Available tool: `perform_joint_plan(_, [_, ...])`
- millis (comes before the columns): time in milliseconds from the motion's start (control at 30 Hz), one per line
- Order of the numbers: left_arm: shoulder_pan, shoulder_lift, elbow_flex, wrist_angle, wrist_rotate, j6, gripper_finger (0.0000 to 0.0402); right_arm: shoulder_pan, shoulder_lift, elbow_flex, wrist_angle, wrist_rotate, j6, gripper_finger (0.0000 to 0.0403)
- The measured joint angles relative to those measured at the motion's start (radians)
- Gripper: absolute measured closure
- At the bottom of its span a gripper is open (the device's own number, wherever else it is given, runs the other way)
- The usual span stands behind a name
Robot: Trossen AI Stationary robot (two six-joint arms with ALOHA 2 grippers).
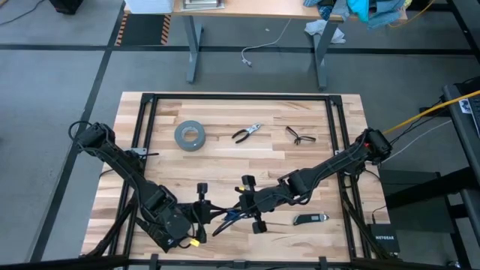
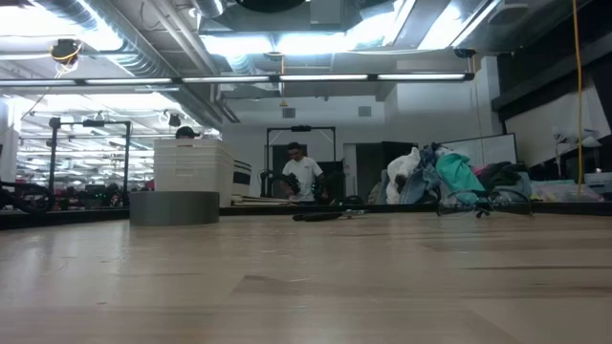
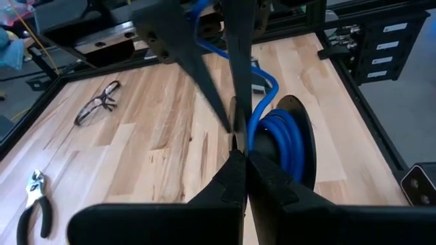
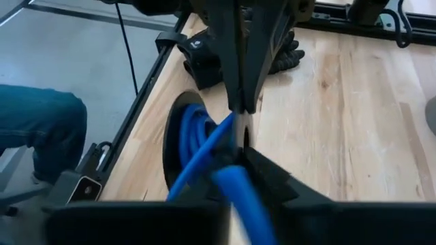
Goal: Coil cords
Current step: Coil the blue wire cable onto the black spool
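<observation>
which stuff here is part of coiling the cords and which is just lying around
In use: blue cords; left gripper, shut; right gripper, closing on the cords.

Lying about: grey tape roll; pliers; safety glasses; utility knife.

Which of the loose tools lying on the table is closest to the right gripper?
The small dark utility knife. It lies on the near part of the table, just beside the right gripper, while the pliers, safety glasses and tape roll lie across the table.

Tape roll (image 1: 190, 136) left of pliers (image 1: 246, 133); glasses (image 1: 300, 136) right
</observation>
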Motion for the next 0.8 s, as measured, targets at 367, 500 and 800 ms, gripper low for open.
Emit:
perform_joint_plan(367, [0.000, 0.002, -0.002, 0.000, 0.005, 0.006, 0.0401, 0.000, 0.018, 0.002, 0.005, -0.012, -0.034, 0.0396])
perform_joint_plan(500, [0.005, 0.002, -0.002, 0.000, 0.004, 0.000, 0.0401, 0.000, 0.017, 0.002, 0.004, -0.002, -0.046, 0.0397])
perform_joint_plan(800, [-0.018, -0.005, 0.001, 0.025, -0.026, 0.053, 0.0340, -0.001, 0.018, 0.000, -0.011, 0.031, -0.050, 0.0400])
